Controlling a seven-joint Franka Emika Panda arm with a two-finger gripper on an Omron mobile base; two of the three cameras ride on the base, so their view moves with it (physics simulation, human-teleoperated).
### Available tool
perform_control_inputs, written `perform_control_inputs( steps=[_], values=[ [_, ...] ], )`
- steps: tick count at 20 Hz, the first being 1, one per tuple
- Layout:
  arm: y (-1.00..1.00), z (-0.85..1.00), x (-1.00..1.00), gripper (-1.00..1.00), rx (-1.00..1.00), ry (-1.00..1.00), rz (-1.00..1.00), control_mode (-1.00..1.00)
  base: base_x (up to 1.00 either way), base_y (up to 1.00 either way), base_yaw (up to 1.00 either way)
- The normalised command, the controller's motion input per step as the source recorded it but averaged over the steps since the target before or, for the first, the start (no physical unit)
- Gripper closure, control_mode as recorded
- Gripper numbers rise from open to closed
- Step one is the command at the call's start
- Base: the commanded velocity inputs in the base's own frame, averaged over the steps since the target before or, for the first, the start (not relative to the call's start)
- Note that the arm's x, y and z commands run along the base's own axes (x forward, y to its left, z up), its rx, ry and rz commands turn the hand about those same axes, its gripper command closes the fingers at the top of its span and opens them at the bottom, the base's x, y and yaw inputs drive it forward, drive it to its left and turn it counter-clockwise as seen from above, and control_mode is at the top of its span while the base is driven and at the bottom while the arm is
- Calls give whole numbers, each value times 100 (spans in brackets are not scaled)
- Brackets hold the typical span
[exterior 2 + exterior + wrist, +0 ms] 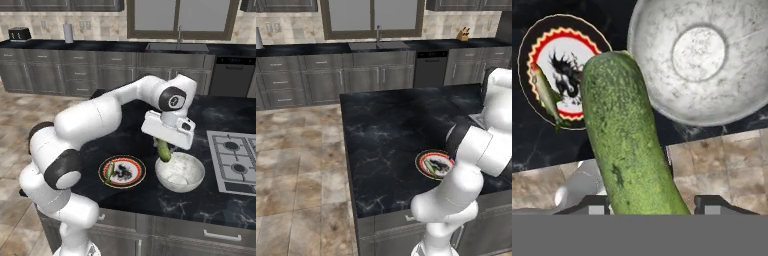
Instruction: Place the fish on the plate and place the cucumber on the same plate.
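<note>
The cucumber (629, 140) hangs in the claw (167, 146), held by its upper end with its long axis running straight down from the hand, the free rounded end lowest. In the right base view it (163, 150) is lifted clear of the desk (210, 200), above the far-left rim of the white bowl (181, 175). The jaws stand at a middling width, pressed against the cucumber's flanks, so the grip looks firm.

The fish (546, 94) already lies on the plate (542, 50), along one side of it, slim and pale green, with its long axis following the red-orange rim. That half of the task looks finished.

What the coming move turns on: the plate (122, 171) sits on the desk just beside the bowl, toward the arm's base from the claw and lower. Seen along the hand, the cucumber's tip points at the gap between plate and bowl, not yet over the plate's dark centre. The claw would need to carry it sideways over the plate, clear of the fish, before letting go.
</note>
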Motion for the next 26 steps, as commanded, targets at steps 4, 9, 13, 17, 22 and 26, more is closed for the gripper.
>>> perform_control_inputs(
  steps=[4,9,13,17,22,26],
  values=[
    [100,0,-2,100,-21,13,-26,-100,0,0,0],
    [100,-20,22,100,-24,15,-40,-100,0,0,0],
    [91,-27,10,100,-5,-11,-42,-100,0,0,0],
    [14,-70,7,100,0,-21,-19,-100,0,0,0],
    [-2,-57,58,100,0,0,11,-100,0,0,0],
    [6,-23,52,100,-12,6,21,-100,0,0,0]
  ],
)
